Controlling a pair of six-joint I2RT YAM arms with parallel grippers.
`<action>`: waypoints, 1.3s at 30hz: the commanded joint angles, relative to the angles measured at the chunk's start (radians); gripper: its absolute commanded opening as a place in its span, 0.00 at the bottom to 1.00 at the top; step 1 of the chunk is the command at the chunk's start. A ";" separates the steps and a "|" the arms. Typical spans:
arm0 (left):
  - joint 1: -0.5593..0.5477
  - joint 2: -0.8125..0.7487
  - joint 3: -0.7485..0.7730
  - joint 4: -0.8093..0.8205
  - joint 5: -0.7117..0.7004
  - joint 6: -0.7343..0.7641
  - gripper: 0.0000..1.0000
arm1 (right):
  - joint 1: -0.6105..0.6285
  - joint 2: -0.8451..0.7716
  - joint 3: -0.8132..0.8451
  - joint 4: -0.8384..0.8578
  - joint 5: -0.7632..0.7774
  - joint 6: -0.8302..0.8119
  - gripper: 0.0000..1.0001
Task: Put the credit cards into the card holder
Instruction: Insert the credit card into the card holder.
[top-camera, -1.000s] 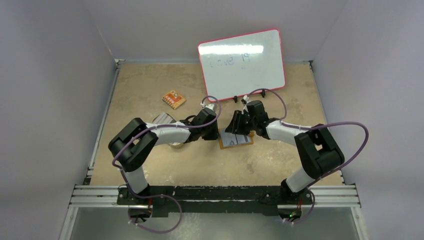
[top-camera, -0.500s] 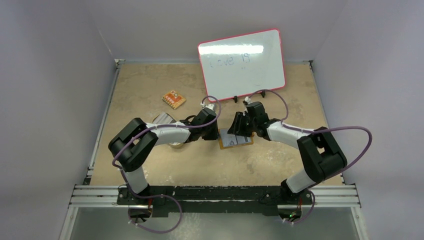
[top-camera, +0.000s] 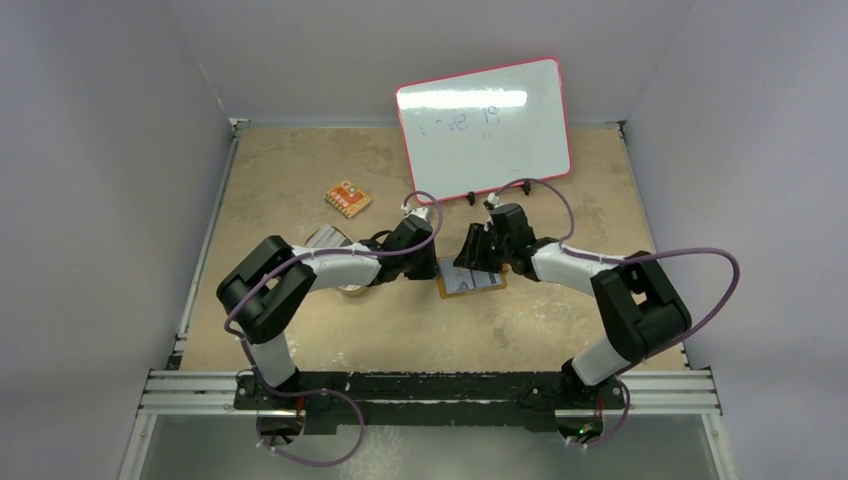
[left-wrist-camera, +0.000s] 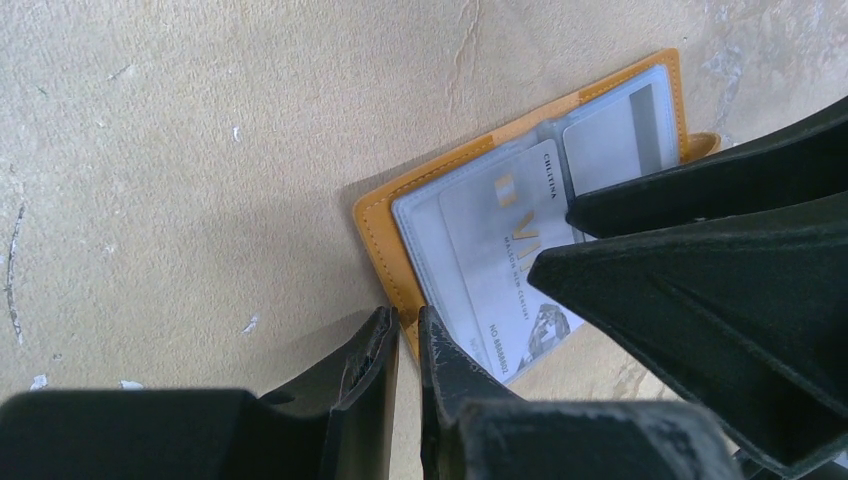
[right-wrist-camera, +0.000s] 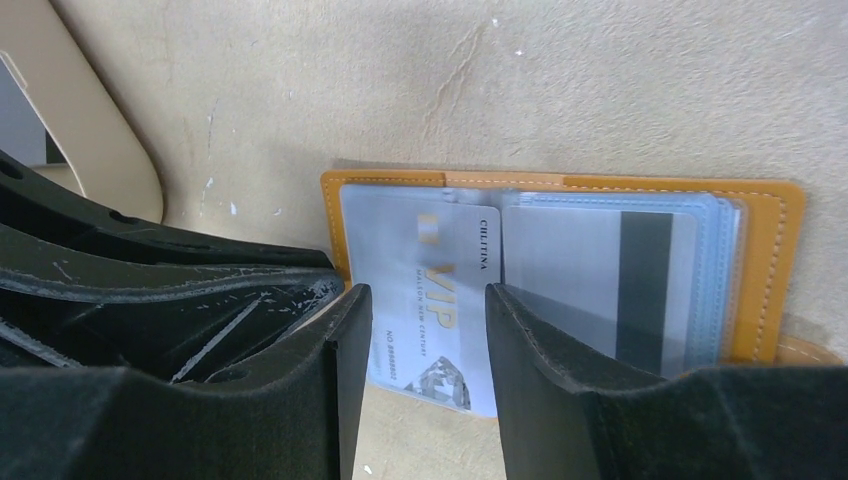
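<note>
The small orange leather-like folding card holder (right-wrist-camera: 770, 260) is laid open on the mottled beige tabletop (top-camera: 300, 170) between the two arms, with its pale blue-grey plastic sleeves turned upward. A thin silver rectangular card (right-wrist-camera: 445, 330) with gold "VIP" lettering is seated partway in the sleeve nearer the left arm — its near end is seen past the holder's edge. A grey card with a dark stripe (right-wrist-camera: 600, 270) is lodged in the other sleeve. The left gripper (left-wrist-camera: 405, 318) is closed to a narrow slit on the holder's orange border. The right gripper (right-wrist-camera: 427, 292) is held about half open over the silver card — nothing is gripped.
</note>
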 joint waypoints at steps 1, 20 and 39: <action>-0.002 -0.009 0.021 0.047 -0.015 -0.006 0.12 | 0.022 0.018 0.000 0.044 -0.035 0.012 0.48; 0.000 -0.029 0.019 0.036 -0.031 0.002 0.11 | 0.037 -0.035 0.040 -0.070 0.083 -0.015 0.49; 0.001 -0.024 0.017 0.051 -0.018 0.002 0.11 | 0.044 -0.014 0.016 -0.027 0.056 -0.002 0.51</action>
